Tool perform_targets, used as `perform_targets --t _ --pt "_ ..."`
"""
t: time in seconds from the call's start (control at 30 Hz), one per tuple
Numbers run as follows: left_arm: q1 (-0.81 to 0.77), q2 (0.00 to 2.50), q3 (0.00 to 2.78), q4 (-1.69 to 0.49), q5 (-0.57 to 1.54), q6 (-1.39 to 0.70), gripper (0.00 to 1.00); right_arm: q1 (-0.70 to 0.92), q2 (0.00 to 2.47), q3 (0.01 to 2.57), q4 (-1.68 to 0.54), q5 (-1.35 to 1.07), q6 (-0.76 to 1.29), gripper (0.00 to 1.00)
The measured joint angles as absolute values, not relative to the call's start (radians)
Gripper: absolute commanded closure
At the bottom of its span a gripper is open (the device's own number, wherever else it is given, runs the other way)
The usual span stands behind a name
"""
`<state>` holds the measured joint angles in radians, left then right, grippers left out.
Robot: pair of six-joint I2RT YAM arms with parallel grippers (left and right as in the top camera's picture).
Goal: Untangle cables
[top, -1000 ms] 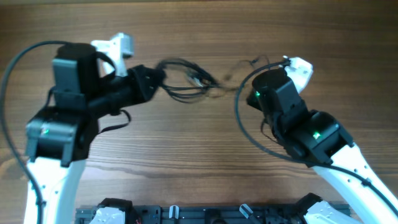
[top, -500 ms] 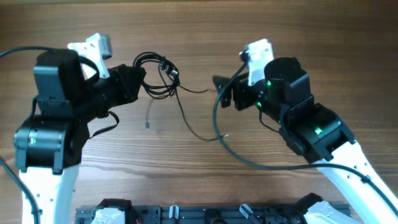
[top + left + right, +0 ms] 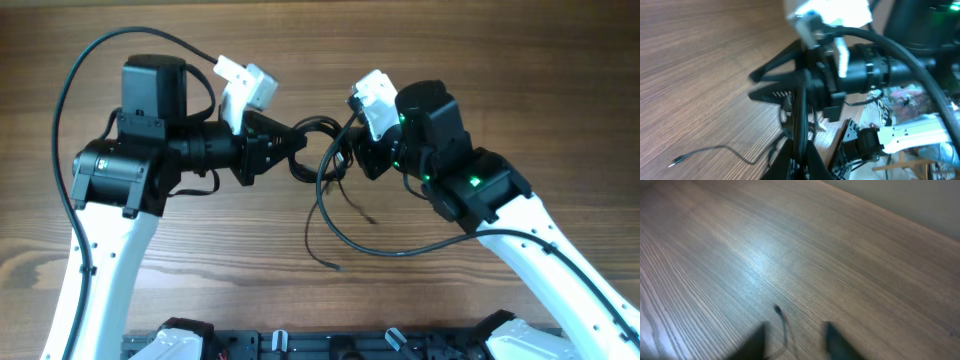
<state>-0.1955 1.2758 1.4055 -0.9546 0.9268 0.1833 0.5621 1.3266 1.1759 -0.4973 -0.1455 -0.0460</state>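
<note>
Nearest the near edge of the desk [image 3: 520,60], about midway along it, a loose tail [image 3: 320,260] of the cables [image 3: 316,142] is lying flat on the wood, apart from both arms. The heavier black arc curving beside it is the right arm's own lead [image 3: 385,248] and is forming no part of the work. In the left wrist view, another thin strand is ending in a small plug [image 3: 673,163] on the bare desk.

Further in, at the middle of the desk, the bundle is hanging in loose loops between the two arms. The left fingers [image 3: 785,167] are clenching a strand that is rising straight out from between them. The right fingers [image 3: 837,341] are standing spread and gripping nothing. They are facing the loops from the right-hand side, near them, though whether they are touching cannot be told. In the right wrist view a thin strand end is lying on the desk between them.

Assessment: the cords are judged light, limp and thin, offering no stiffness. They are likely to slip through a slack hold and to tighten into a knot under a hard pull. The best hold is judged to be on a single strand just outside the loops, or at a plug end, drawn out gently while the left side is anchoring the bundle
</note>
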Motion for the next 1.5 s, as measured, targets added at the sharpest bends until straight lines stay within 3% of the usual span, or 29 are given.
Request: perform_targets --t 0.2,0.33,0.4,0.47,0.63,0.8,0.97,1.1,1.17,1.3,1.5 --pt "-0.205 1.276 1.406 -0.96 0.942 0.207 0.96 0.565 1.33 1.176 -0.517 0.028 0.113 0.96" --pt "-0.205 1.276 1.406 -0.987 0.915 0.209 0.96 0.565 1.331 1.175 -0.613 0.26 0.276 0.65" --pt "-0.205 1.276 1.406 -0.988 0.857 0.208 0.96 0.563 1.331 1.175 -0.606 0.223 0.236 0.37" --pt "-0.205 1.277 1.406 -0.987 0.761 0.187 0.96 0.562 1.331 1.175 -0.588 0.067 0.123 0.23" --pt "-0.205 1.303 1.406 -0.987 0.532 0.12 0.96 0.562 1.332 1.175 -0.569 -0.35 -0.054 0.24" --pt "-0.205 1.332 1.406 -0.957 0.486 0.104 0.96 0.562 1.332 1.175 -0.568 -0.544 -0.111 0.66" --pt "-0.205 1.333 1.406 -0.953 0.53 0.095 0.96 0.562 1.332 1.175 -0.56 -0.545 -0.113 0.75" --pt "-0.205 1.333 1.406 -0.9 0.552 0.06 0.96 0.562 1.352 1.175 -0.53 -0.542 -0.05 0.74" --pt "-0.205 1.333 1.406 -0.873 0.556 0.04 0.96 0.562 1.378 1.175 -0.529 -0.542 -0.023 0.67" --pt "-0.205 1.333 1.406 -0.854 0.559 0.014 0.96 0.585 1.433 1.175 -0.486 -0.542 0.019 0.43" --pt "-0.205 1.339 1.406 -0.852 0.559 0.009 0.96 0.644 1.466 1.174 -0.372 -0.542 0.035 0.37"
